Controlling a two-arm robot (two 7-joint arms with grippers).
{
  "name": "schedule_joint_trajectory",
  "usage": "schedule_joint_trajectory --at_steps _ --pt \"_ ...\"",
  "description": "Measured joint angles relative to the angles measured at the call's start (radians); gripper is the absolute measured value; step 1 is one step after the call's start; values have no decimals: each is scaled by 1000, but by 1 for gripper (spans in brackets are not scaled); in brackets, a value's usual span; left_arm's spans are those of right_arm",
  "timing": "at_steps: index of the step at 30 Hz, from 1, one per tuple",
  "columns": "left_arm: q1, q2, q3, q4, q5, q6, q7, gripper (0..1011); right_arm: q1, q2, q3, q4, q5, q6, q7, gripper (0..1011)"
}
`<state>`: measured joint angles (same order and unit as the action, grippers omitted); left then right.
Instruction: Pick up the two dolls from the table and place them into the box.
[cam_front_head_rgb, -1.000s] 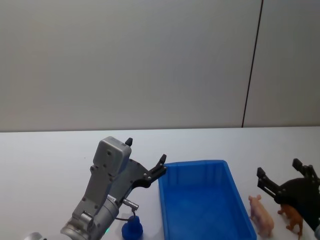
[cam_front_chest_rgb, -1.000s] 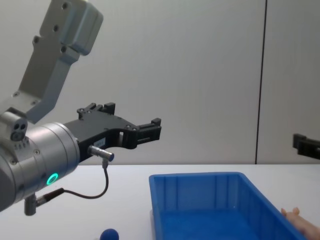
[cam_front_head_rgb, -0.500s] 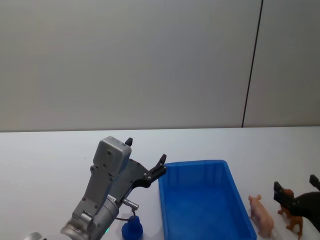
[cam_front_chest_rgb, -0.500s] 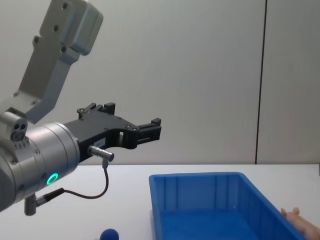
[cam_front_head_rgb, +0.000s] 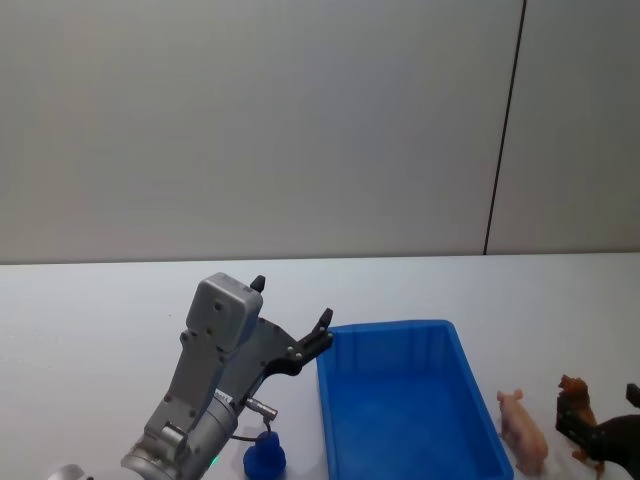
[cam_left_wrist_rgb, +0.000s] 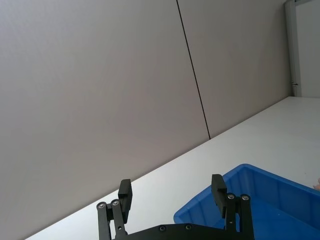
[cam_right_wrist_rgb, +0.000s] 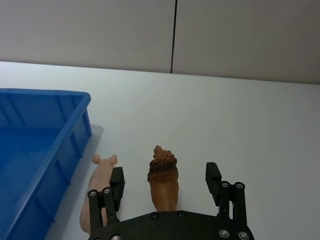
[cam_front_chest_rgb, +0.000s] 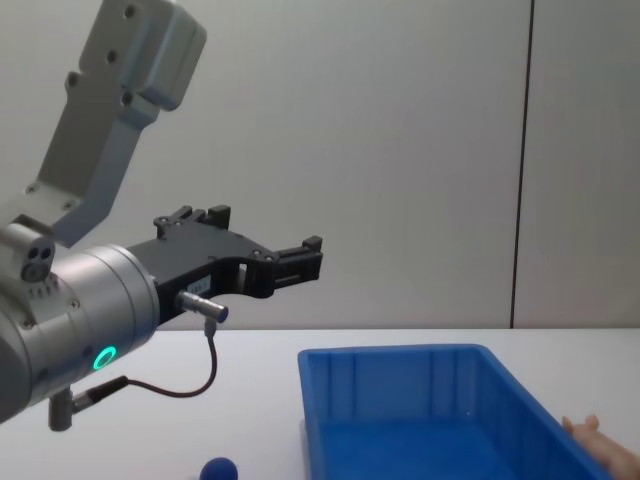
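Head: left gripper (cam_front_head_rgb: 290, 304) raised, fingers apart and empty, by the left rim of the box (cam_front_head_rgb: 385, 331). Blue doll (cam_front_head_rgb: 264, 459) on the table (cam_front_head_rgb: 90, 300) below it. Pig (cam_front_head_rgb: 523, 432) stands just right of the box, brown doll (cam_front_head_rgb: 574, 393) beyond; right gripper (cam_front_head_rgb: 603, 418) low, seemingly around it.
Left wrist: fingers spread, box beyond.
Right wrist: jaws wide either side of the brown doll, no contact; pig alongside.
Chest: left gripper aloft.

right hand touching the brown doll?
Apart. Right wrist view: the right hand is open, the brown doll between its fingers with a clear gap each side.
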<state>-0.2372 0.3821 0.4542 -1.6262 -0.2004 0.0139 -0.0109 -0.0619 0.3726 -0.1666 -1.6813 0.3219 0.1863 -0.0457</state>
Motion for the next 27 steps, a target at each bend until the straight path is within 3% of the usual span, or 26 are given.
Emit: schedule_joint_trajectory --at_steps 9,20,22,27 --pt "0 0 0 0 0 0 0 1001 15 -15 -3 59 -6 4 18 1001" --pt "0 0 0 0 0 0 0 1001 32 -30 -7 117 -5 2 42 756" --pt "0 0 0 0 0 0 0 1001 34 -32 -8 124 -5 0 45 657" --pt "0 0 0 0 0 0 0 1001 35 -34 -8 132 -8 -4 48 518"
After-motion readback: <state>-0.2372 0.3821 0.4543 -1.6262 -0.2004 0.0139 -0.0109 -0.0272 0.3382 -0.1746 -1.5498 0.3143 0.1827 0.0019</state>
